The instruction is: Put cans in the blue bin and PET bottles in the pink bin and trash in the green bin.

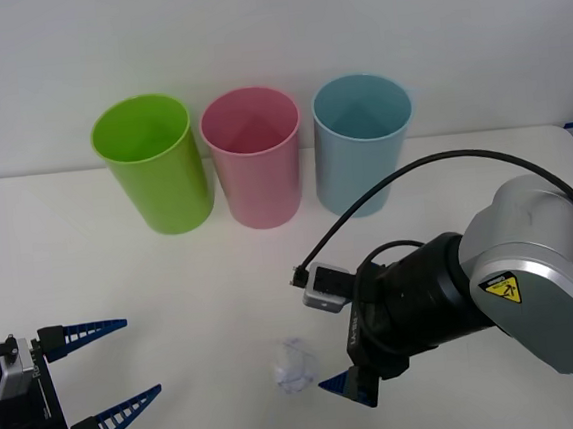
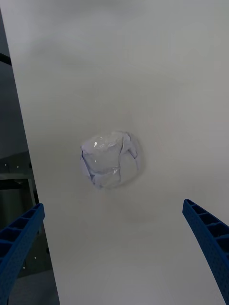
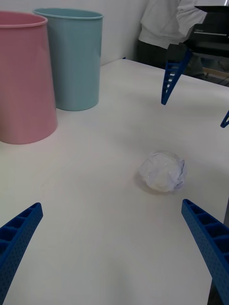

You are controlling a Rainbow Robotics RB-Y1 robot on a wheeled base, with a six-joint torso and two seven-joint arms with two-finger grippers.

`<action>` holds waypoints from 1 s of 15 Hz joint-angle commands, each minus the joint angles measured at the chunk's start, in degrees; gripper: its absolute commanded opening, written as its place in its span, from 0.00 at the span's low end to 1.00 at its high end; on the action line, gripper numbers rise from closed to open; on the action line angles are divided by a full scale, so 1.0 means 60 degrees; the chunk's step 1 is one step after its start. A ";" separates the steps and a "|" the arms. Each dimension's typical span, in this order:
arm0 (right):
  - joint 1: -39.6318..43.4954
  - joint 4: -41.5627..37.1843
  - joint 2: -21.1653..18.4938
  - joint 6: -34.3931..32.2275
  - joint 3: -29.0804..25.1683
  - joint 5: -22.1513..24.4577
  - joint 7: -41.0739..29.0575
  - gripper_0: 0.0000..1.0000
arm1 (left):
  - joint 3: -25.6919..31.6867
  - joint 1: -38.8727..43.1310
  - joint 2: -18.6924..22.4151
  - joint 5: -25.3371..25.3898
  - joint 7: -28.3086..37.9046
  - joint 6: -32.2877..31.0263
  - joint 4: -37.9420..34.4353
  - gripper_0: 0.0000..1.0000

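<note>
Three bins stand upright in a row at the far side of the white table [image 1: 93,292], and we count one of each colour: the green bin [image 1: 154,166] on the left, the pink bin [image 1: 254,159] in the middle just beside it, the blue bin [image 1: 363,144] on the right; one piece of trash [image 1: 294,366], a crumpled white paper ball with faint blue marks, lies on the table near its front edge, well apart from all three bins; we see two grippers, both with blue ribbed fingers spread wide; the right gripper [image 2: 114,252] hangs just beside the ball on its right, above the table, the ball lying ahead of its parted fingers and touching neither; the left gripper [image 1: 105,379] sits at the front left corner of the table, fingers apart and holding nothing, pointing across toward the ball, which lies between the two grippers.
</note>
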 commanded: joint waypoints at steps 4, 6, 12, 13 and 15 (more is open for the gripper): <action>-0.0229 0.1020 0.0907 0.0014 0.0524 0.0796 0.0040 1.00 | 0.0000 0.0000 0.0000 0.0000 0.0000 0.0000 0.0000 1.00; -0.0259 0.1225 0.1141 0.0116 0.0832 0.1411 0.0055 1.00 | 0.0000 0.0000 0.0000 0.0000 0.0000 0.0000 0.0000 1.00; -0.0273 0.1928 0.1449 0.0394 0.1213 0.1792 0.0187 1.00 | 0.0000 0.0000 0.0000 0.0000 0.0000 0.0000 0.0000 1.00; -0.0273 0.2045 0.1493 0.0526 0.1286 0.1792 0.0231 1.00 | 0.0000 0.0000 0.0000 0.0000 0.0000 0.0000 0.0000 1.00; -0.0259 0.2382 0.1654 0.0834 0.1432 0.1939 0.0260 1.00 | 0.0000 0.0000 0.0000 0.0000 0.0000 0.0000 0.0000 1.00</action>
